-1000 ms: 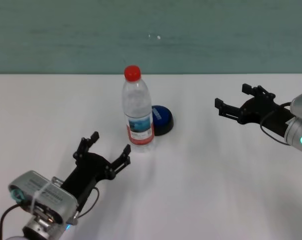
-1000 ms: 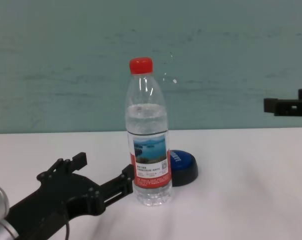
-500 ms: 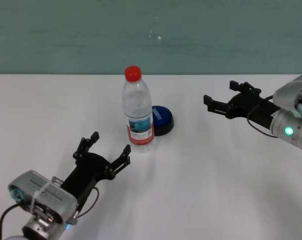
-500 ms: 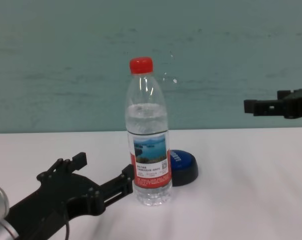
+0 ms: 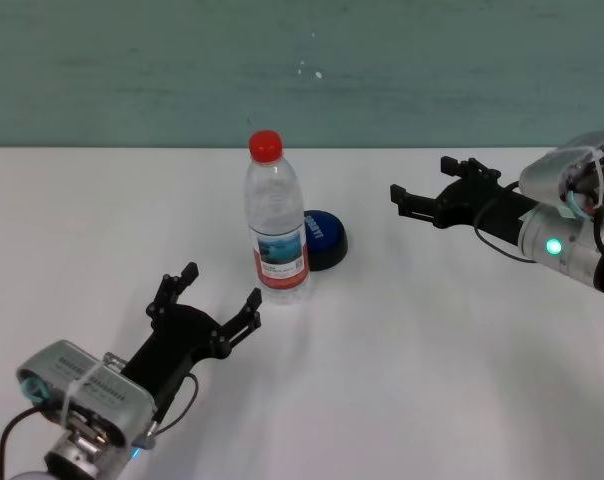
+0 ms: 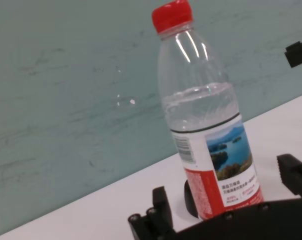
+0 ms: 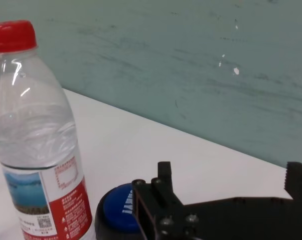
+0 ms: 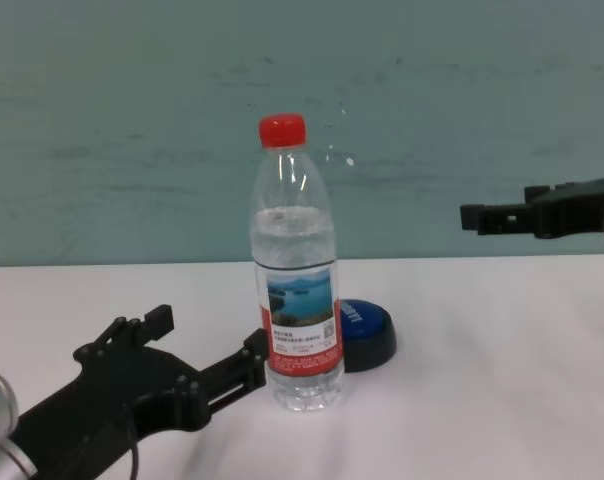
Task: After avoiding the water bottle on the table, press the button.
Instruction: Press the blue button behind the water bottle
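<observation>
Since a second ago our right gripper point(image 5: 422, 192) has travelled leftward above the table point(image 5: 432, 330), closing on the button point(image 5: 324, 238) from its open side, while our left gripper point(image 5: 207, 300) has not shifted. From the head we see the water bottle point(image 5: 276, 215) upright just in front and to the left of the button, nearly touching it. The right gripper is raised and still well apart from both, its jaws spread wide and empty. The left gripper hovers above the table, level with the lower part of the bottle's label, jaws also wide and holding nothing.

From the left wrist, the water bottle point(image 6: 206, 120) fills the view and the button point(image 6: 190, 197) peeks out behind its base; the fingers point(image 6: 161, 207) straddle it without contact.

From the right wrist, the button point(image 7: 122, 210) lies just beyond our finger point(image 7: 161, 197), with the water bottle point(image 7: 38, 140) off to one side, so the line of approach looks clear.

From the chest, the right gripper point(image 8: 497, 215) hangs high above the table point(image 8: 482, 380), about level with the bottle's shoulder, the water bottle point(image 8: 297, 270) and button point(image 8: 367, 330) lower down.

We judge the avoidance about half done: the bottle is undisturbed and the approach skirts it, but the button is not yet pressed. The final reach and descent remain.
</observation>
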`<action>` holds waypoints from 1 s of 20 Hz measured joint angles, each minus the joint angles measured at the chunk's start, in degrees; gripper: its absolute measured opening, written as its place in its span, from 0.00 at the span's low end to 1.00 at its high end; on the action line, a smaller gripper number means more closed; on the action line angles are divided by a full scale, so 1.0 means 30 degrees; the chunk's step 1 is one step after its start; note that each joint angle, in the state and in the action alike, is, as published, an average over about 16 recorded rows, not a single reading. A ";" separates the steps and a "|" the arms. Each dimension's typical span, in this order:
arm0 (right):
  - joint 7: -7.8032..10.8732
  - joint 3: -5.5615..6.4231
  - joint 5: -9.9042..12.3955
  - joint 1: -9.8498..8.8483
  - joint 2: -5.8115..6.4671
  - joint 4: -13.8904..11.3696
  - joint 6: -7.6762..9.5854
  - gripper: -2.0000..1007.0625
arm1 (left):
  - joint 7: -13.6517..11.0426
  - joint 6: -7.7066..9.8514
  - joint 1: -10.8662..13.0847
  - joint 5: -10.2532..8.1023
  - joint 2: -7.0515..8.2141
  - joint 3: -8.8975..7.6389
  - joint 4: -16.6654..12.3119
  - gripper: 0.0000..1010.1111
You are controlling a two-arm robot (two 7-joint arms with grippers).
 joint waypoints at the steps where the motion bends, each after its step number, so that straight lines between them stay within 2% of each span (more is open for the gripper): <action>1: 0.0036 -0.0090 -0.0033 0.0152 -0.0073 0.0158 0.0002 1.00 | 0.0000 0.0000 0.0000 0.0000 0.0000 0.0000 0.0000 0.99; 9: 0.0304 -0.0779 -0.0296 0.1160 -0.0664 0.1159 0.0017 1.00 | 0.0000 0.0000 0.0000 0.0000 0.0000 0.0000 0.0000 0.99; 20: 0.0533 -0.1423 -0.0581 0.1988 -0.1310 0.2095 0.0009 1.00 | 0.0000 0.0000 0.0000 0.0000 0.0000 0.0000 0.0000 0.99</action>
